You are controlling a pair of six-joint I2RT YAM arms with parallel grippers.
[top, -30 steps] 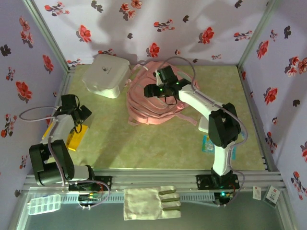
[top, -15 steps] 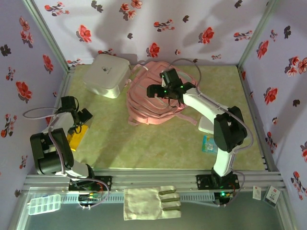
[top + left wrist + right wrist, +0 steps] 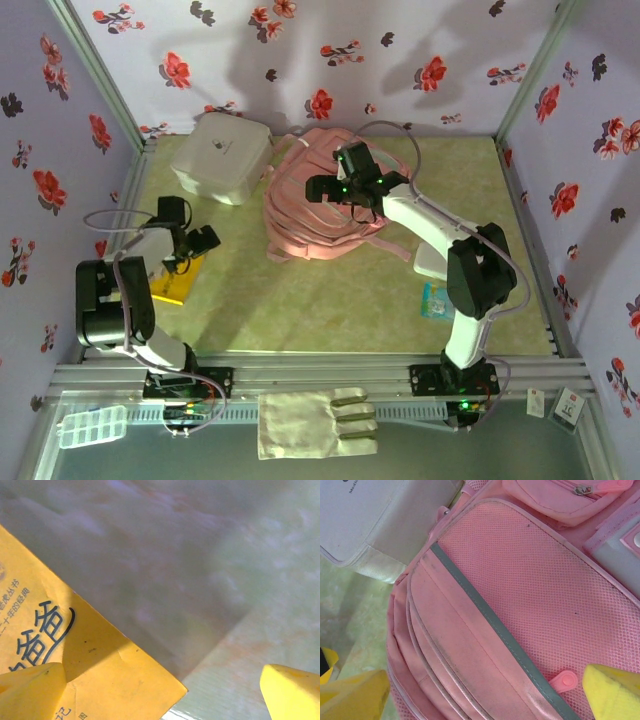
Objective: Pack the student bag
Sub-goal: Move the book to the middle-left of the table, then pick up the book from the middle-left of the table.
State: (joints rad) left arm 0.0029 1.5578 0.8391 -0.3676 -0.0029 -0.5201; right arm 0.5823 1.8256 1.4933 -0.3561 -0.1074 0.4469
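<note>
The student bag point(image 3: 312, 215), a soft pink backpack, lies flat at the back middle of the table. My right gripper point(image 3: 338, 192) hovers open just above its front. In the right wrist view the yellow fingertips point(image 3: 615, 692) stand wide apart over the bag's mesh panel point(image 3: 540, 580), grey trim and a pink zip pull point(image 3: 565, 681), holding nothing. My left gripper point(image 3: 195, 250) is open at the left side of the table, over the corner of a yellow book point(image 3: 168, 283). In the left wrist view that book point(image 3: 75, 665) lies under one fingertip point(image 3: 30, 690), with bare tabletop under the other.
A white rounded-square box point(image 3: 222, 155) stands just left of the bag, also visible as the white box point(image 3: 385, 520). A white flat item point(image 3: 428, 262) and a teal packet point(image 3: 436, 300) lie by the right arm. Flowered walls close in three sides.
The left gripper has moved slightly right and down, over the book's corner. The right gripper shifted slightly right over the bag, then held still.
</note>
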